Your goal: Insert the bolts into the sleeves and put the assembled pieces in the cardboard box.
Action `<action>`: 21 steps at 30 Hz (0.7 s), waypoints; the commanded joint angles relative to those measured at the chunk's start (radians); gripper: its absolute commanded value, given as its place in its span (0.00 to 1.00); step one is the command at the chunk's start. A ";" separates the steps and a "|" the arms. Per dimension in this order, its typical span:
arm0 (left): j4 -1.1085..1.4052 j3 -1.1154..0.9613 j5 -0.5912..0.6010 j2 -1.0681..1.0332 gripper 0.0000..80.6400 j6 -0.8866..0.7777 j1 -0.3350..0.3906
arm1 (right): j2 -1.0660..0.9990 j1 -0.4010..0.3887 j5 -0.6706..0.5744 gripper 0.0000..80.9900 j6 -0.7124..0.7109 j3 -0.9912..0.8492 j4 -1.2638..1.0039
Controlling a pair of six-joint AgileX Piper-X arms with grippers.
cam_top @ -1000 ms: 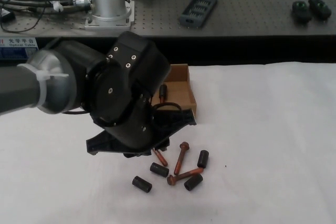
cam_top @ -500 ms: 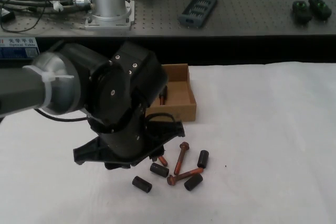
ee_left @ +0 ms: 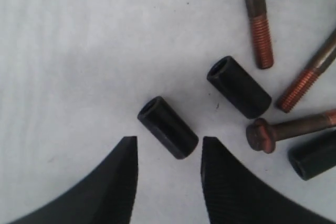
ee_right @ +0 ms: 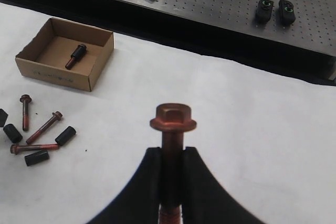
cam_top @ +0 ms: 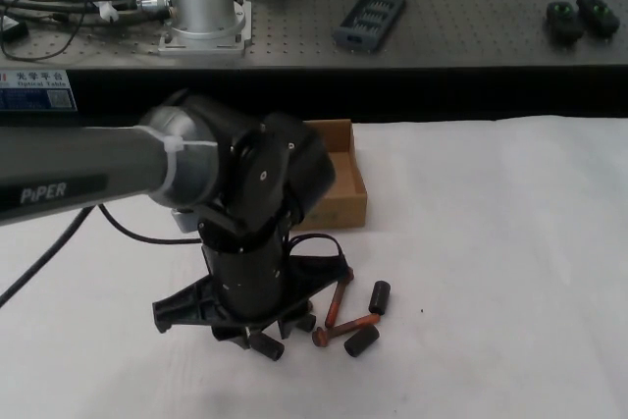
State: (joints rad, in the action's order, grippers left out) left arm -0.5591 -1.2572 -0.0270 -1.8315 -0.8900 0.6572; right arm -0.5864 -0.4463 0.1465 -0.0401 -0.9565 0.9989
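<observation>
Right wrist view: I am seeing the right gripper (ee_right: 171, 153) clamping an upright copper-coloured flanged bolt (ee_right: 172, 125) by its shank, head uppermost, well apart from the cardboard box (ee_right: 31, 62).

**Task status**
- I am counting one assembled piece (ee_right: 74, 55) lying inside the box; I judge that pairing done.
- Three loose bolts (ee_right: 44, 127) and four bare black sleeves (ee_right: 65, 135) are lying on the white cloth near the box.
- With the held bolt, I judge four pairings to be outstanding, so the task is sitting at an early stage.

**Left arm**
- In the left wrist view, the left gripper (ee_left: 169, 144) is standing open just above the cloth.
- Its two fingers are flanking the near end of one sleeve (ee_left: 167, 126), apparently without touching it.
- A second sleeve (ee_left: 239, 87) is lying just beside that sleeve.

**Change from the earlier frames**
- In the high view, the left arm (cam_top: 250, 242) has been dropping away from the box toward the parts cluster.
- Its gripper is now partly hiding the two sleeves nearest it and almost all of one bolt, which was already partly covered a second ago.
- The uncovered loose parts are keeping their positions.
</observation>
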 commanded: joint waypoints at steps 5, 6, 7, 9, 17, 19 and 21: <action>-0.049 -0.010 -0.014 -0.013 0.34 -0.033 -0.001 | 0.006 0.005 0.002 0.05 0.001 -0.003 -0.010; -0.053 -0.010 -0.012 -0.018 0.34 -0.038 -0.001 | 0.006 0.005 0.002 0.05 0.001 -0.003 -0.010; -0.052 -0.010 -0.012 -0.021 0.34 -0.038 -0.001 | 0.006 0.005 0.002 0.05 0.001 -0.003 -0.010; -0.053 -0.010 -0.008 -0.030 0.34 -0.041 -0.001 | 0.006 0.005 0.002 0.05 0.001 -0.003 -0.010; -0.039 -0.010 -0.013 -0.068 0.34 -0.035 -0.005 | 0.006 0.005 0.002 0.05 0.001 -0.003 -0.010; -0.039 -0.010 -0.013 -0.078 0.34 -0.035 -0.005 | 0.006 0.005 0.002 0.05 0.001 -0.003 -0.010; -0.025 -0.010 -0.013 -0.090 0.34 -0.033 -0.005 | 0.006 0.005 0.002 0.05 0.001 -0.003 -0.010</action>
State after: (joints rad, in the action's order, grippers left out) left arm -0.5677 -1.2676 -0.0236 -1.8952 -0.9164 0.6572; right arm -0.5864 -0.4463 0.1465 -0.0401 -0.9565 0.9989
